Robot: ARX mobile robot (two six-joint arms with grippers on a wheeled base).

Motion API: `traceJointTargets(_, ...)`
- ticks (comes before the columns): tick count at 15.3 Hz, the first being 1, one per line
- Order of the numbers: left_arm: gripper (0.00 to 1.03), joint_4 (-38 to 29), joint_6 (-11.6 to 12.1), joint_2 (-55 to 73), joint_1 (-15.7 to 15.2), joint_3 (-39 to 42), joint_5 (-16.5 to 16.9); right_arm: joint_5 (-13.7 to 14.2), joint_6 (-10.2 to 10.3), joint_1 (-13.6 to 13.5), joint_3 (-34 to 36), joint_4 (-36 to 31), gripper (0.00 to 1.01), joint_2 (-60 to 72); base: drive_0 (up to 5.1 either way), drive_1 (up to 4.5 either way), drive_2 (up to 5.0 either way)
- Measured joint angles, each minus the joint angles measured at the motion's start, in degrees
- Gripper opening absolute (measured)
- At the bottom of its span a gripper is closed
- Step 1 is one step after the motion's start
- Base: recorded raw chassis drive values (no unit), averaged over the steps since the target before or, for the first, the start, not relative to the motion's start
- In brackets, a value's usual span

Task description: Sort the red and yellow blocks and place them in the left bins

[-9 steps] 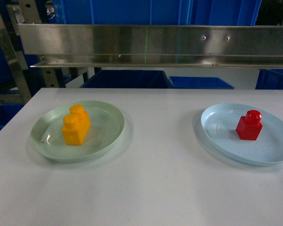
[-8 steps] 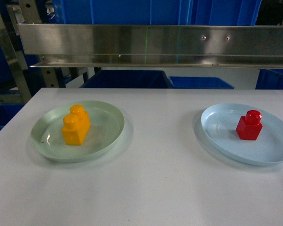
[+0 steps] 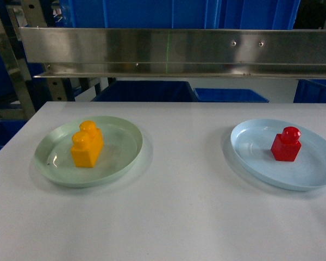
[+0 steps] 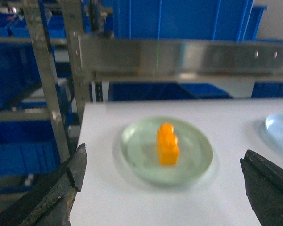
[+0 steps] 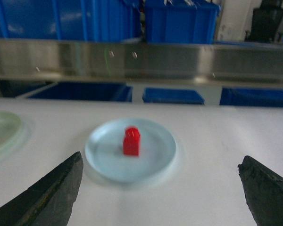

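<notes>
White table (image 3: 174, 217) bears a green plate (image 3: 125, 157) and blue plate (image 3: 250, 157)

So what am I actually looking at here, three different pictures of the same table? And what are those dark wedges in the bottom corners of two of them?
Yes, one white table, seen by three cameras on a two-armed robot. The wide picture comes from a camera on the robot's body, looking forward and down. The other two come from cameras on its wrists. The dark wedges are each gripper's two fingers, spread wide: the left gripper and the right gripper. Both are open and hold nothing.

On the table are two shallow plates. The green plate, on the left, holds an orange-yellow brick with two studs. The pale blue plate, on the right, holds a small red brick with one stud. Behind the table are a metal rail and blue bins.
</notes>
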State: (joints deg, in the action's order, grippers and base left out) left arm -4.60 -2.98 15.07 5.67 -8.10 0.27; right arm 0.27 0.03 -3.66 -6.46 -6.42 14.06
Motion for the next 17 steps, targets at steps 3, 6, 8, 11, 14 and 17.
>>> traceJointTargets(3,0.98,-10.36,-1.86,38.93,-2.47,-27.78,1.75,-3.67,2.56,0.96,-24.13,-15.12,0.98,42.8,0.0,0.0,0.0)
traceJointTargets(6,0.98,-7.74,-1.33,66.84,-2.43,-39.04,5.05,-5.27,4.92,-0.31,-38.25,-13.62,0.98,71.8,0.0,0.0,0.0)
traceJointTargets(8,0.98,-14.12,-1.81,75.01,-1.84,-39.26,0.28,-7.28,7.48,1.57,-39.78,-14.78,0.98,77.48,0.0,0.0,0.0)
traceJointTargets(11,0.98,-17.4,-2.67,71.89,-1.86,-38.01,-0.74,-7.67,8.07,1.77,-39.89,-15.43,0.98,76.59,0.0,0.0,0.0)
traceJointTargets(14,0.98,-16.92,-2.71,72.48,-1.86,-38.01,-0.79,-7.54,9.9,0.39,-39.65,-12.61,0.98,76.74,0.0,0.0,0.0)
traceJointTargets(17,0.98,-16.92,-2.71,72.46,-1.75,-38.01,-0.74,-7.85,11.85,-4.37,-46.62,-7.21,0.98,87.8,0.0,0.0,0.0)
